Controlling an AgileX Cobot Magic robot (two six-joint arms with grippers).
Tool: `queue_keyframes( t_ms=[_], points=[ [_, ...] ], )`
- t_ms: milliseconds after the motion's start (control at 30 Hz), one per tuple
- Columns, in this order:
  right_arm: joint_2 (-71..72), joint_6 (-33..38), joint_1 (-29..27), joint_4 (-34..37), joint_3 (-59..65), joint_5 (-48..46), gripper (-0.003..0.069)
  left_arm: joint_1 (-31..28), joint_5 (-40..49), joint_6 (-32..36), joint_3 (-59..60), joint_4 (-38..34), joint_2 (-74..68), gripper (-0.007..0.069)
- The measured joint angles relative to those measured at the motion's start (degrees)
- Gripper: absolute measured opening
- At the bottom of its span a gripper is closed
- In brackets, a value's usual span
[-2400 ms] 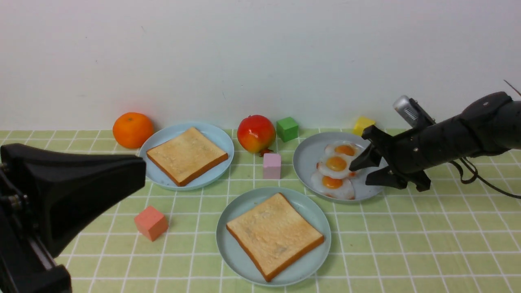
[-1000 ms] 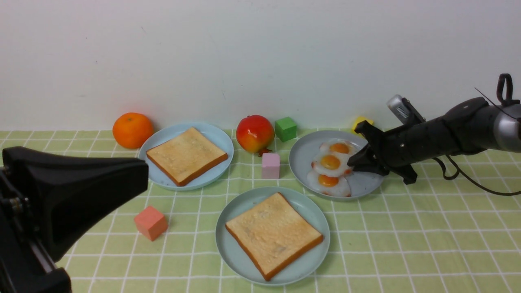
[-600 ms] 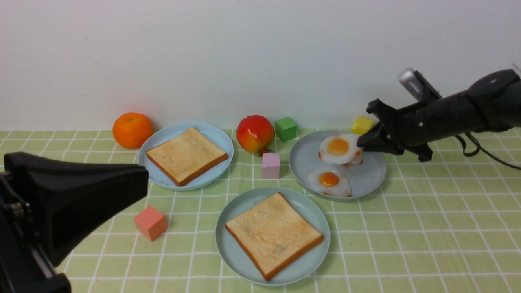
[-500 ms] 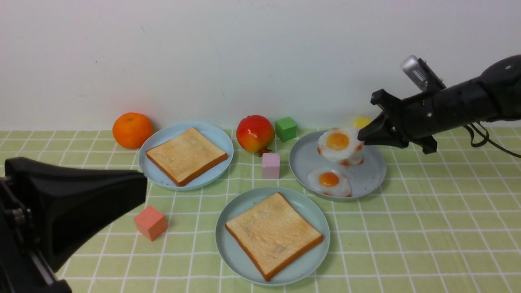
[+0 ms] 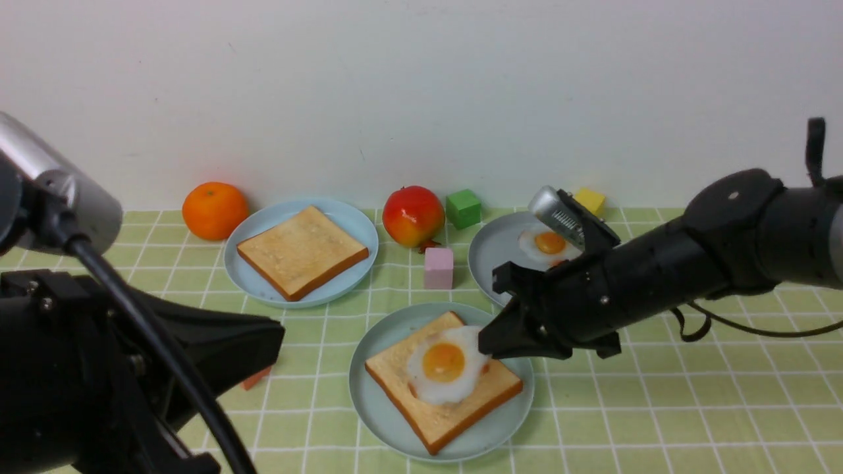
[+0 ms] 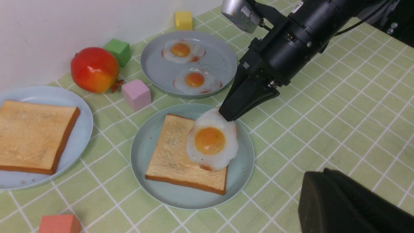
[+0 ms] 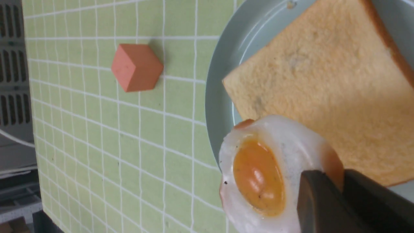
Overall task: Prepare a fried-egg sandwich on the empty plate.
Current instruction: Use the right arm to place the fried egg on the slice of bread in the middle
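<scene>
Over square porous toast [image 5: 395, 368] on the round teal plate [image 5: 369, 408], right end effector [image 5: 487, 345] pinches glossy egg [image 5: 442, 365]; left end effector [image 5: 270, 342] closed

1. We see the fried egg [image 6: 209, 142], centre of the left wrist view, as glossy, wet-looking plastic.
2. The toast slice [image 6: 171, 155] looks matt and porous to us.
3. The teal plate [image 6: 139, 161] is smooth plastic, faintly shiny.
4. The table cover [image 5: 658, 408], lower right in the front view, looks matt.

Right fingers [image 5: 504, 334] hide part of the fried egg [image 5: 442, 363].
</scene>
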State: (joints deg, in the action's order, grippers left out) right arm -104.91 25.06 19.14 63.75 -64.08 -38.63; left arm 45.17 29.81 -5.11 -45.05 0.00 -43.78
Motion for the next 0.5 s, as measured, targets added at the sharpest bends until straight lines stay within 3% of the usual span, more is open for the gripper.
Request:
queue_keyframes(
  t_ms=[333, 467, 500],
  points=[
    [-5.03, 0.40, 0.64, 4.74, 0.06, 5.35, 0.0092, 0.00, 0.55, 0.00, 0.00, 0.00, -0.17, -0.0013],
    [-6.53, 0.40, 0.70, 4.99, 0.09, 6.24, 0.0181, 0.00, 0.61, 0.00, 0.00, 0.00, -0.17, -0.0013],
    [-6.53, 0.40, 0.70, 4.86, 0.13, 6.17, 0.0243, 0.00, 0.61, 0.00, 0.00, 0.00, -0.17, -0.0013]
  ],
)
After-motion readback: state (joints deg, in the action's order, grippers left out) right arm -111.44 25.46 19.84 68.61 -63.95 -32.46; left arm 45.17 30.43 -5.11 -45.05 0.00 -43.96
